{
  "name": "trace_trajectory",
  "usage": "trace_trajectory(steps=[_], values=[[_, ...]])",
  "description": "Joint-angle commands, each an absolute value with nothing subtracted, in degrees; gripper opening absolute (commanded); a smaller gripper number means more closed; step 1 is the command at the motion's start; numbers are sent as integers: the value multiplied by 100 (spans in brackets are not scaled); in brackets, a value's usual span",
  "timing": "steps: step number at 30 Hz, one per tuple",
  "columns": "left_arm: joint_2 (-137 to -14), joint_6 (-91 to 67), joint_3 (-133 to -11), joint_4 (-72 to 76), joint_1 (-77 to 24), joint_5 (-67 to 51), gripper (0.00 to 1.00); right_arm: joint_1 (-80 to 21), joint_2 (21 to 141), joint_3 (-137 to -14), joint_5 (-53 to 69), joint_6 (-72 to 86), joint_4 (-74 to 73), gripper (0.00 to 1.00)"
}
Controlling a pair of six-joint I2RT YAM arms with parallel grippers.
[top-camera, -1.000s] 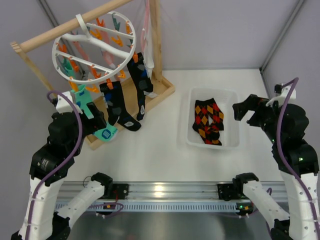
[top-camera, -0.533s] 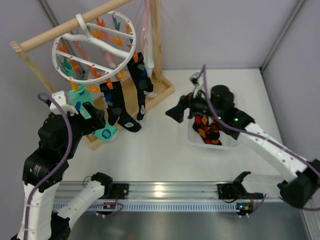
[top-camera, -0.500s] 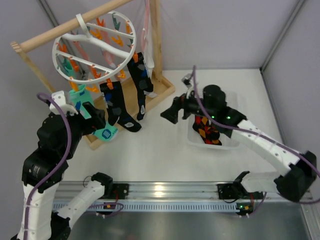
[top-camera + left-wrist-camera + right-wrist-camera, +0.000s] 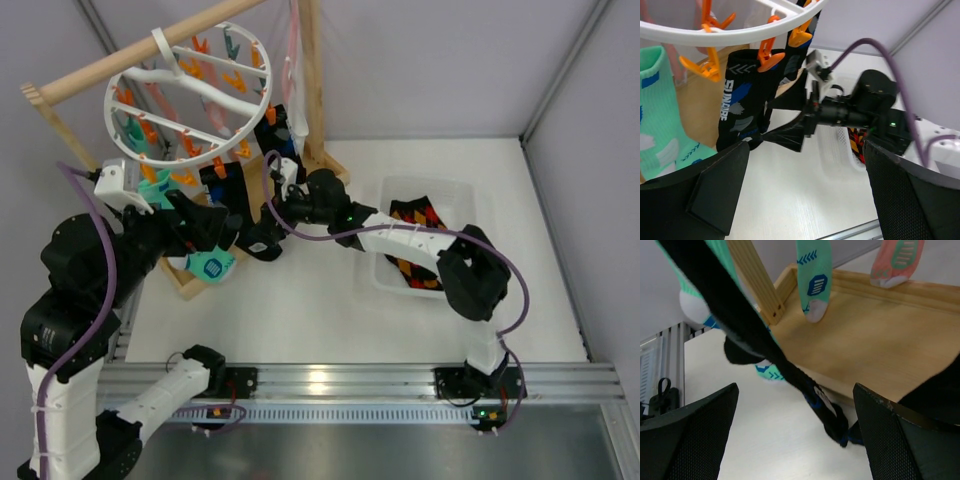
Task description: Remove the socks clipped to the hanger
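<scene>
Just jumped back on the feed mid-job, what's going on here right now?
The right hand is stretched across to the hanger, jaws open, with a hanging black sock running between its fingers, not yet gripped. The left hand hovers open just below the hanger's rim, beside the mint sock, holding nothing. Several socks are still clipped up. Two black socks with orange-red diamonds lie in the white tub.

White links (image 4: pixel 400 238) and black joints (image 4: pixel 470 272); purple cables (image 4: pixel 870 41) trailing; right pincer (image 4: pixel 800 435) fingers (image 4: pixel 685 440) black, finely textured.
</scene>
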State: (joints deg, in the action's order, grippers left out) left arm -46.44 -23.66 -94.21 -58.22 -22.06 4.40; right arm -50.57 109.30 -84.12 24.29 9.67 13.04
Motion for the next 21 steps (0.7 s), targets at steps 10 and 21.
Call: trace_trajectory(steps=[10,21], values=[[-5159,-2294,-10555,-5642,-2197,166,99,-5405,11945,-9159,2971,1537,3363,24],[-5808,-2584,-10600,-5880,-2197,1362,99,-6028,10250,-7374,1355,1530,3517,0]])
